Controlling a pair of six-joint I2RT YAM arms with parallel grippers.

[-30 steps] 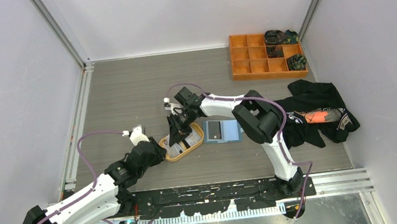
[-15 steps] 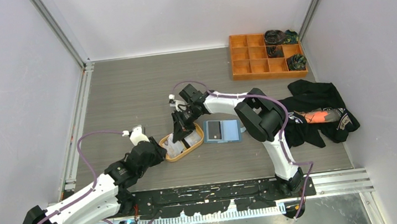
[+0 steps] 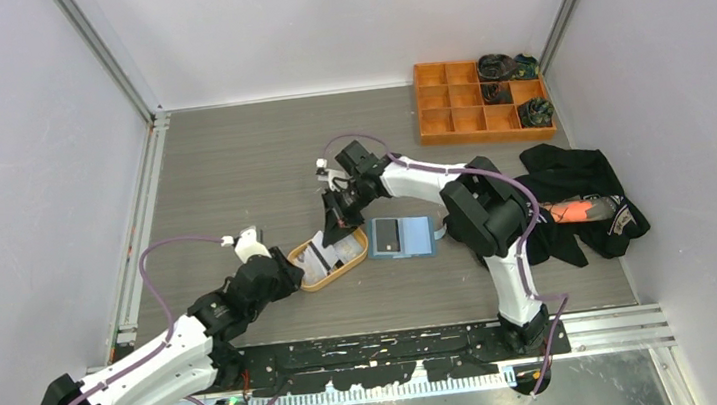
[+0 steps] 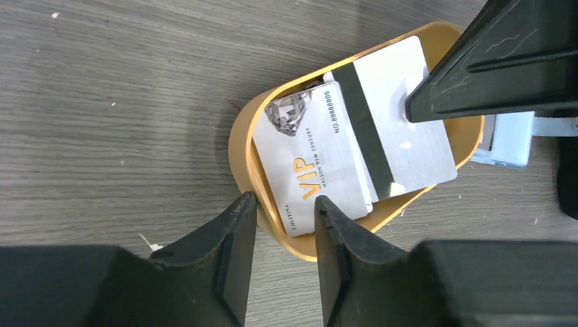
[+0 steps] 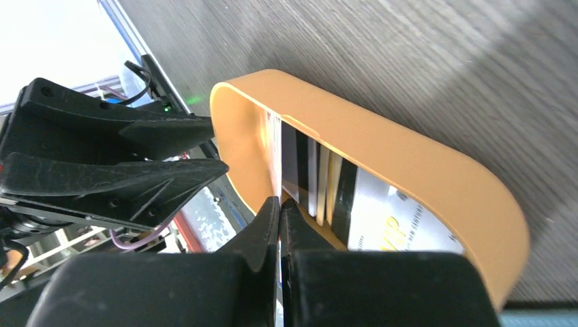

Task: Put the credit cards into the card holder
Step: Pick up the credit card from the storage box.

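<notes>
As my right claw (image 5: pixel 279 204) closes from a narrow gap to a full pinch, its two tips meet on the thin edge of the striped card (image 4: pixel 402 136), one of the credit cards in the orange tray (image 4: pixel 240 146). My right wrist has also drawn back toward the far side of the table, so more of the tray is exposed from above than a moment ago.

Status: one card is captured, and the pick step appears complete. The VIP card (image 4: pixel 313 170) leans in the tray, overlapping the edge of the striped one. Further card edges stand behind it in the right wrist view.

My left claw (image 4: pixel 283 201) is narrow, not closed. Its tips straddle the tray's near rim and one corner of the VIP card. It only brackets the rim and does not clamp it.

The card holder (image 3: pixel 420 236) lies open and flat just beside the tray on its right, already showing a dark card in one pocket. Next action, by my judgement: lift clear of the tray wall, then carry the card across to the holder.
</notes>
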